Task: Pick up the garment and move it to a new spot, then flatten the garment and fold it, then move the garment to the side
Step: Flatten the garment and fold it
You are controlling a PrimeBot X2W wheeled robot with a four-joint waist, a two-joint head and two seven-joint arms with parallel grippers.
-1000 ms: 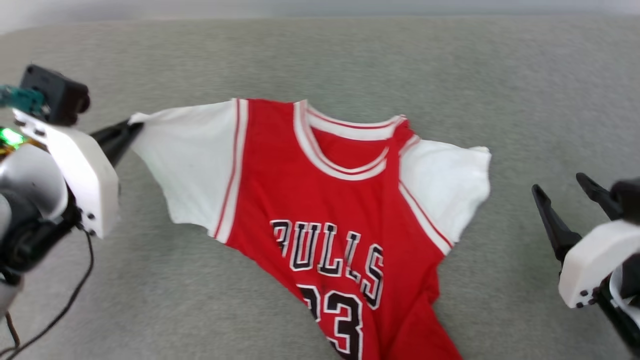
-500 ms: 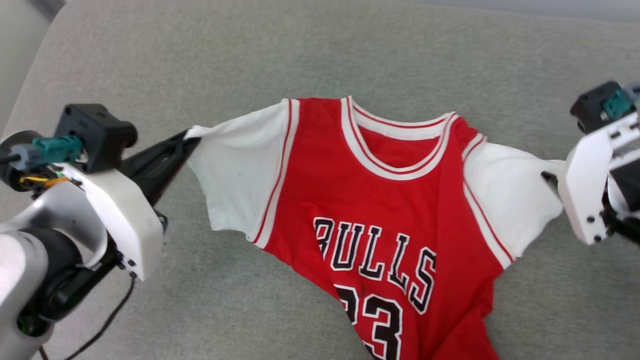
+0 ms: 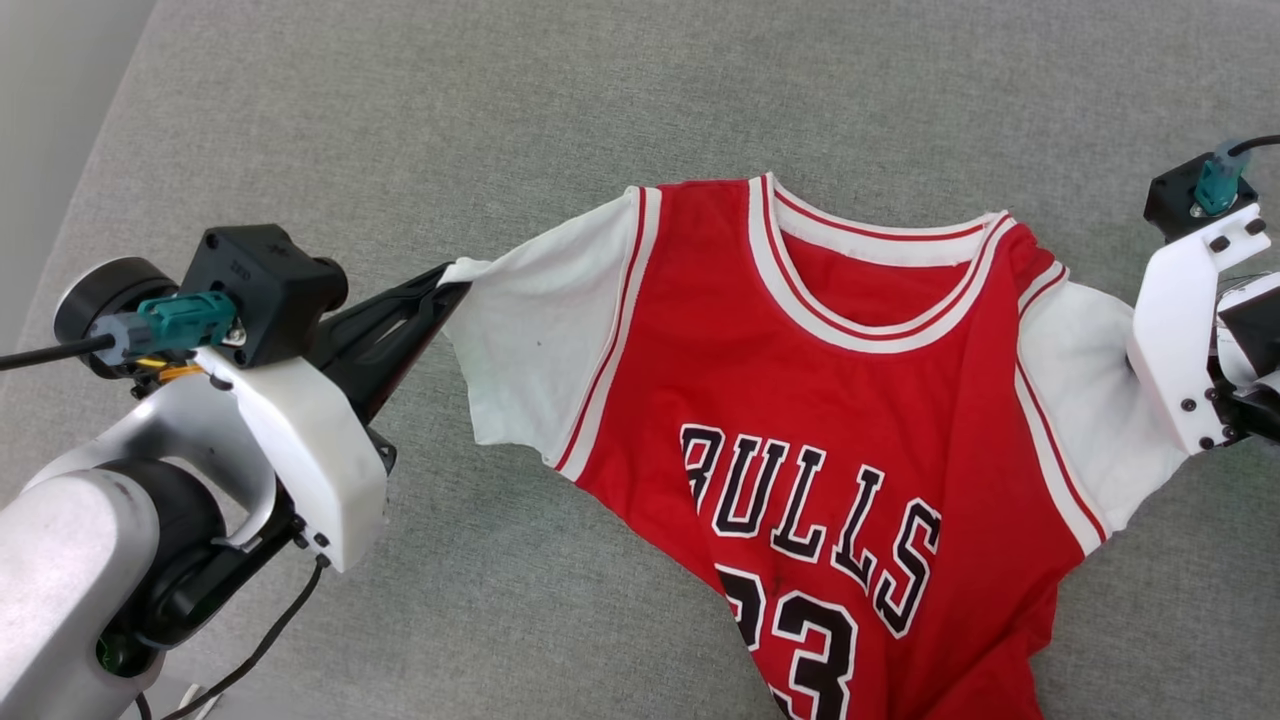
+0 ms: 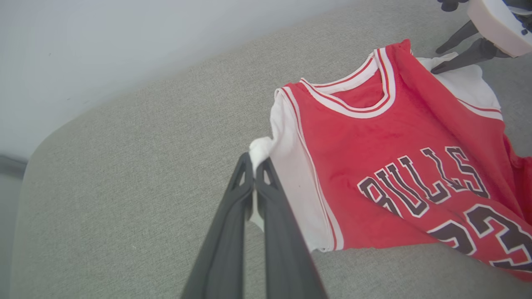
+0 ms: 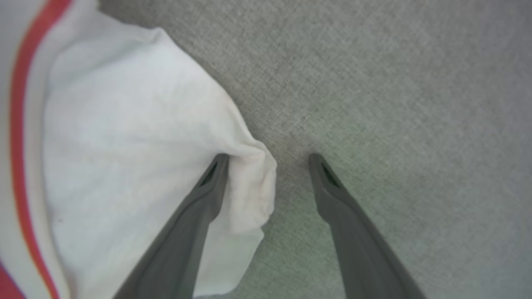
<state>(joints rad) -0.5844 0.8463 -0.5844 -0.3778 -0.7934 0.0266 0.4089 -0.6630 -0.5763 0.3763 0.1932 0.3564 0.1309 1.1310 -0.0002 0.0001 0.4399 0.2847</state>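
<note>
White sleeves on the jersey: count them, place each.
2. The shut left gripper pinches one sleeve; the other sleeve lies partly inside the open right gripper.

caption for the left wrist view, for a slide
Left pincer shut on a white sleeve of the red jersey; right pincer open at the other sleeve.

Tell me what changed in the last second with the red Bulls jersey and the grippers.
The right gripper moved in from the side to the red basketball jersey with white sleeves; its open jaws now straddle the near white sleeve tip, not yet closed. The left gripper stays shut on the other sleeve tip. The head camera shifted too.
</note>
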